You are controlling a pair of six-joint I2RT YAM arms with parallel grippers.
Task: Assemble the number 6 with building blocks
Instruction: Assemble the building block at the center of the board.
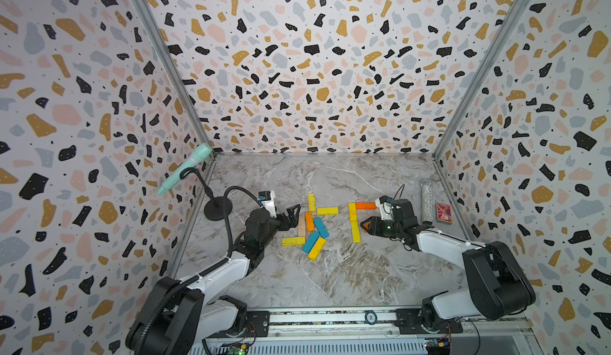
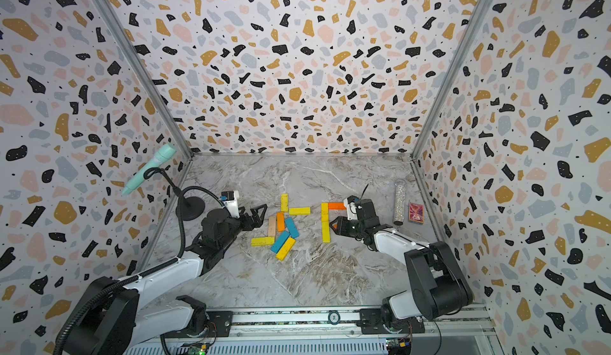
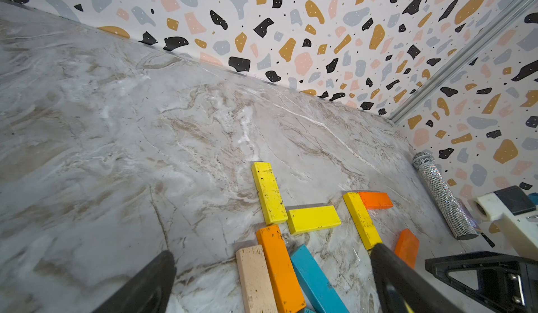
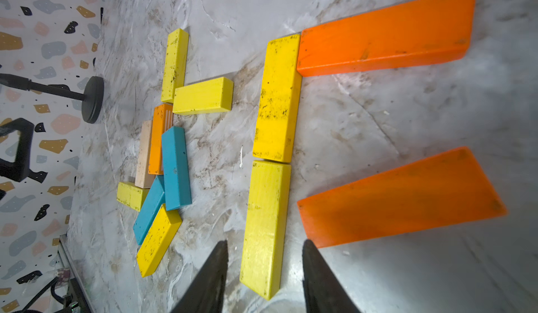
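Note:
The building blocks lie in two groups in both top views. A loose pile (image 1: pixel 310 227) of yellow, orange, teal and pale planks sits mid-table. To its right the number 6 stands partly laid: two yellow planks end to end (image 1: pixel 352 212) (image 1: pixel 355 231), an orange plank (image 1: pixel 366 205) across the far end, and a second orange plank (image 4: pixel 401 198) beside the near yellow one. My right gripper (image 4: pixel 265 243) is open and straddles the near yellow plank (image 4: pixel 266 203), with a gap on each side. My left gripper (image 3: pixel 272 251) hangs wide open over the pale plank (image 3: pixel 254 276).
A mint microphone (image 1: pixel 188 168) on a black stand (image 1: pixel 218 209) stands at the left wall. A glittery microphone (image 1: pixel 427 201) and a red card box (image 1: pixel 443 213) lie by the right wall. Patterned walls close in three sides.

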